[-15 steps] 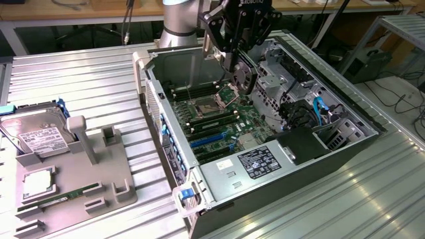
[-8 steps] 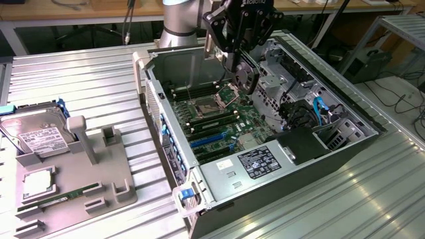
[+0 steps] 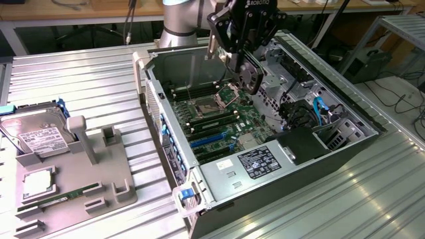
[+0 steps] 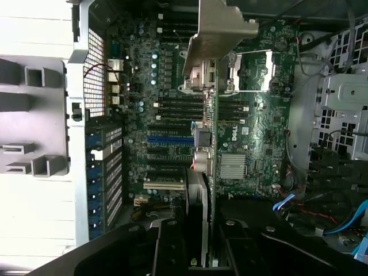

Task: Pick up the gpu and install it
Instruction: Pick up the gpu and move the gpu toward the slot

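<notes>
Above the ribbed metal table (image 3: pixel 79 79), the end effector (image 3: pixel 240 56) clamps the gpu (image 3: pixel 251 77) edge-down over the motherboard (image 3: pixel 212 117), seemingly to meet its slot.

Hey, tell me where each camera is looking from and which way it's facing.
Exterior view: high beside the table, looking down into the open computer case; the arm and its pincer show, holding the gpu over the case.
Wrist view: on the wrist, looking along the pincer down onto the motherboard; the pincer grips the gpu, seen edge-on.
Shared: pincer, gpu, motherboard and case.
</notes>
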You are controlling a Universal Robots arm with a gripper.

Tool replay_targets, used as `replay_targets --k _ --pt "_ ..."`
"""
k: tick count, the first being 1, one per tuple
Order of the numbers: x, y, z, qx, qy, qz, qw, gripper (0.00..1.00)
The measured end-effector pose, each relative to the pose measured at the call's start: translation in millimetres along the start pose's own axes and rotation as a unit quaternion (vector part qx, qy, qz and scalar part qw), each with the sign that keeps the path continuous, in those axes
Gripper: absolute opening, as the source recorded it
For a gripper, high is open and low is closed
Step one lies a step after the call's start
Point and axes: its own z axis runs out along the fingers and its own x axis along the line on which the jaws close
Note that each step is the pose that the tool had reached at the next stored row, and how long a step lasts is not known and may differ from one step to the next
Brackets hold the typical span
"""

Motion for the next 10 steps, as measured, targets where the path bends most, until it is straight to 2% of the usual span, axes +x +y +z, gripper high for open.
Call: replay_targets --k 3,4,5,7,10 --pt "-5.8 -0.1 0.9 0.0010 0.0000 0.001 1.0000 0.27" --pt "-10.9 -0.3 1.3 0.0020 0.0002 0.002 1.0000 0.27" --pt "-21.5 -0.7 2.1 0.0038 0.0008 0.008 1.0000 0.27" --pt "-25.7 -0.9 2.6 0.0039 0.0010 0.010 0.9999 0.27" --pt "-26.0 -0.9 2.5 0.0040 0.0011 0.010 0.9999 0.27"
